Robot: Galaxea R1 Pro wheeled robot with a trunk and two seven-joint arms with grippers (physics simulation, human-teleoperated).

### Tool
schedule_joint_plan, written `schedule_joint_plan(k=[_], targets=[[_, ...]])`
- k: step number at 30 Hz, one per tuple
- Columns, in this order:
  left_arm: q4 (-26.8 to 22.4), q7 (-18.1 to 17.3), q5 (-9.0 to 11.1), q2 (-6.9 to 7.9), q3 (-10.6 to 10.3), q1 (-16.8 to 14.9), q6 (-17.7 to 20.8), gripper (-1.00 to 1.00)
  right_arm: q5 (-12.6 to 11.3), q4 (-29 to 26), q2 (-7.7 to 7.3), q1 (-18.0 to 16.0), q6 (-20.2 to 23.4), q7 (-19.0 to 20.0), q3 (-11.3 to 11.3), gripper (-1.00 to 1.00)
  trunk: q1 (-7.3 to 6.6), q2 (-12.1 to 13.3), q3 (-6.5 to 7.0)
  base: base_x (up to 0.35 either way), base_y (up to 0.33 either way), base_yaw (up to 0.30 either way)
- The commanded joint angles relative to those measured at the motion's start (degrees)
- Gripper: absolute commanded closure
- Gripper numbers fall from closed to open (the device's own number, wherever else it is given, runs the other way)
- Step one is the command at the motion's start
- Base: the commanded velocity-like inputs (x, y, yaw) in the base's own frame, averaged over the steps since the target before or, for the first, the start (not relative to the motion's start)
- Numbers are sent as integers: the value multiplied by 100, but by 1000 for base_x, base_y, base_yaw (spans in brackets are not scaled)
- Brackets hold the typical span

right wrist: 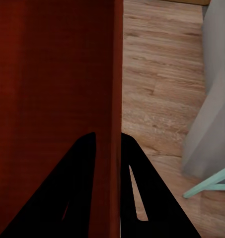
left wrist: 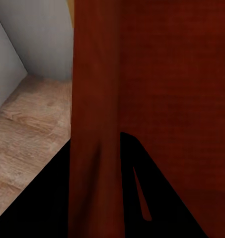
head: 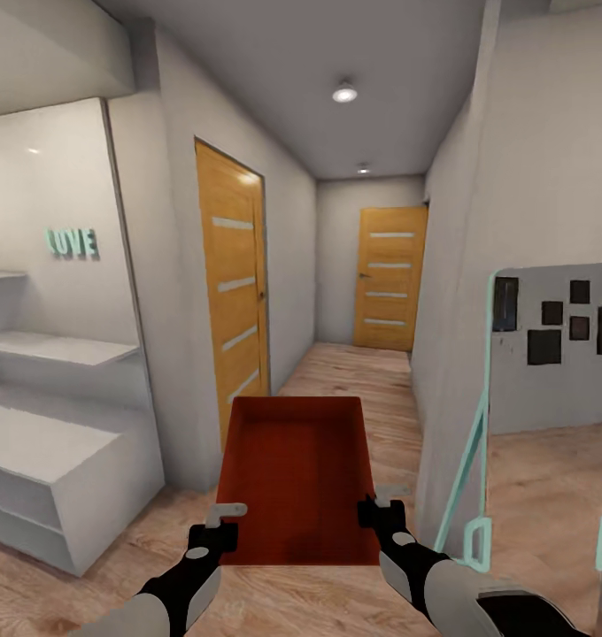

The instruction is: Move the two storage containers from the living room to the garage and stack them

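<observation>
One storage container, a red-orange open-top box, is carried in front of me above the light wood floor of a hallway. My left gripper is shut on its left wall near the near corner. My right gripper is shut on its right wall. In the left wrist view the left gripper has the container wall between its dark fingers. The right wrist view shows the same for the right gripper, with the container beside it and wood planks beyond.
The hallway floor runs ahead to a striped wooden door; a second one is in the left wall. White shelves and teal LOVE letters are at left. A teal-framed mirror leans at right beside a wall corner.
</observation>
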Motion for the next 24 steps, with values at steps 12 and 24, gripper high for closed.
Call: schedule_joint_plan(k=[12,24], targets=[[-19,105,-35,46,143,-9,-65,100,-109,27,-43,-5,-26,-56,-141,100,4,-7,-9,302,213,-234],[-19,105,-35,46,143,-9,-69,100,-109,27,-40,-5,-26,-56,-141,100,4,-7,-9,302,213,-9]])
